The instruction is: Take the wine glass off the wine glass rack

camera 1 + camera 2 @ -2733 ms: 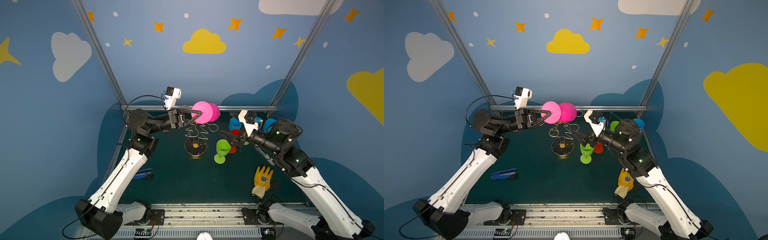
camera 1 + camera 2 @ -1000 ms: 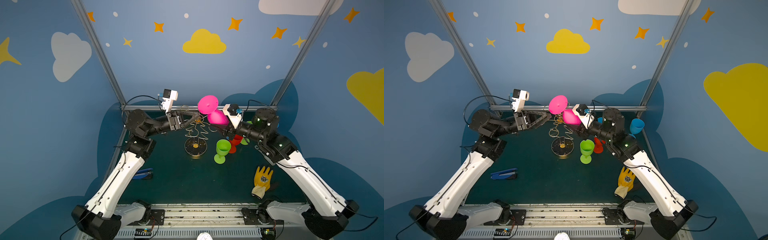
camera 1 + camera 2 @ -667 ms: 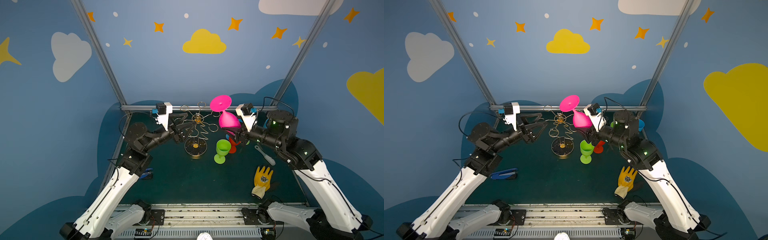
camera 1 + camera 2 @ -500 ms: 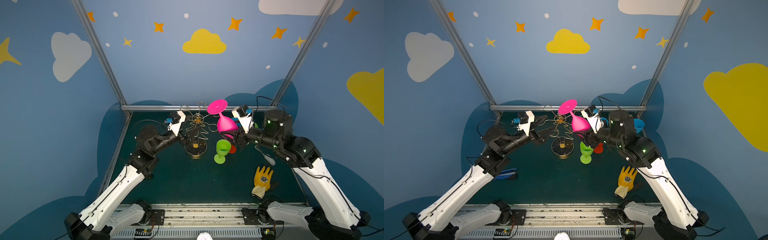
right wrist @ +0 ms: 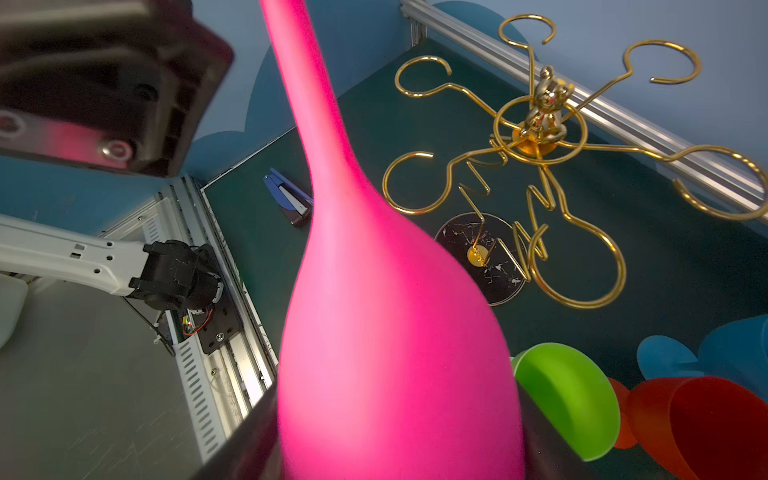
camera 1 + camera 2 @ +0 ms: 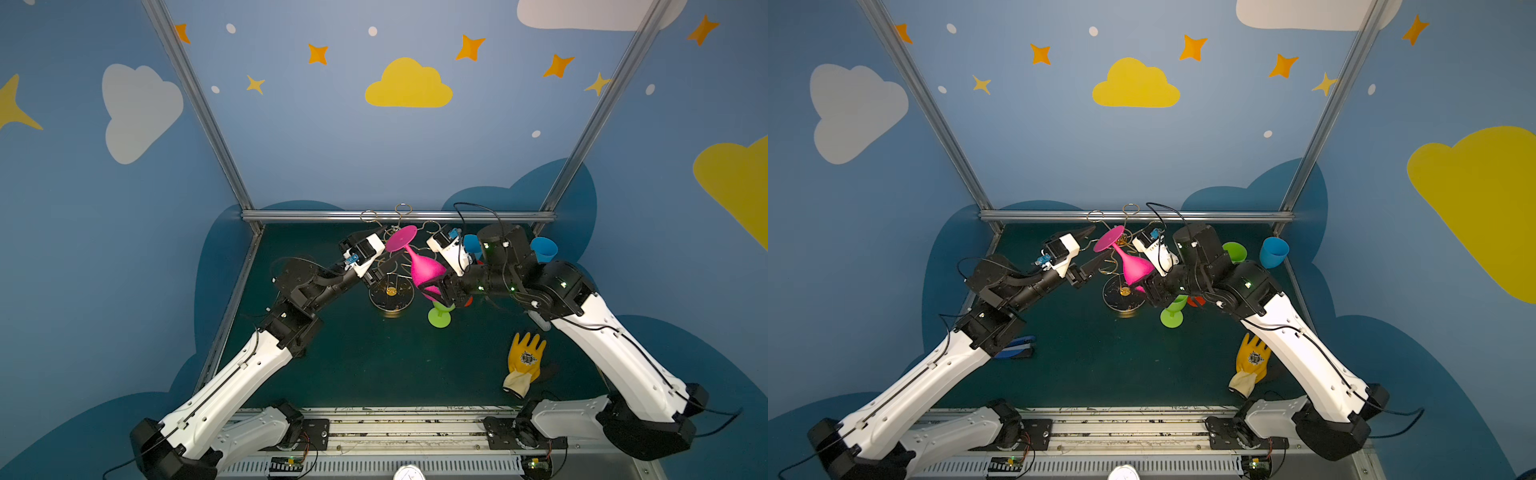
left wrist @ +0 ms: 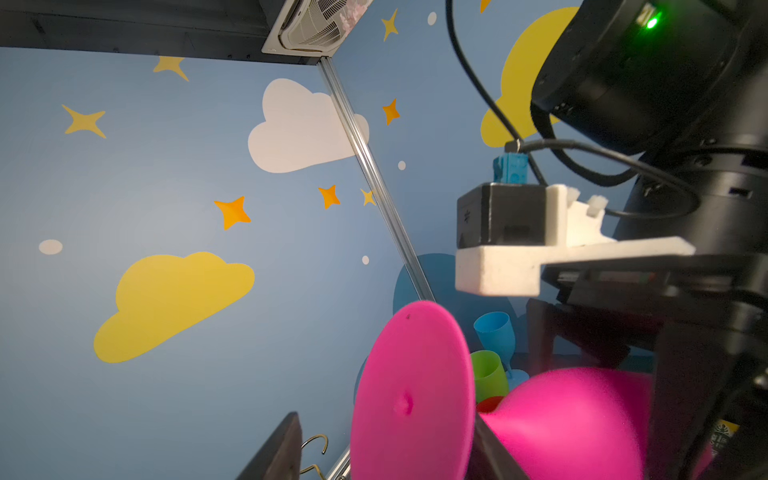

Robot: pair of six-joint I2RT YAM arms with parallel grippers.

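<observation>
Right hand [image 6: 436,291] grips the wine glass [image 6: 426,268] by its bowl, left hand [image 6: 1099,242] gapes empty; we fear the glass's foot, at 12 o'clock of the rack [image 6: 384,300], snagging a loop.

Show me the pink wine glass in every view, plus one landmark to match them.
In a top view: pink wine glass at centre, tilted, foot up, right of the gold rack base.
In a top view: centre, beside the rack's base.
Left wrist: foot disc and bowl, close up.
Right wrist: bowl and stem fill the foreground.
Shared landmark: the gold rack; left wrist shows one hook.
</observation>
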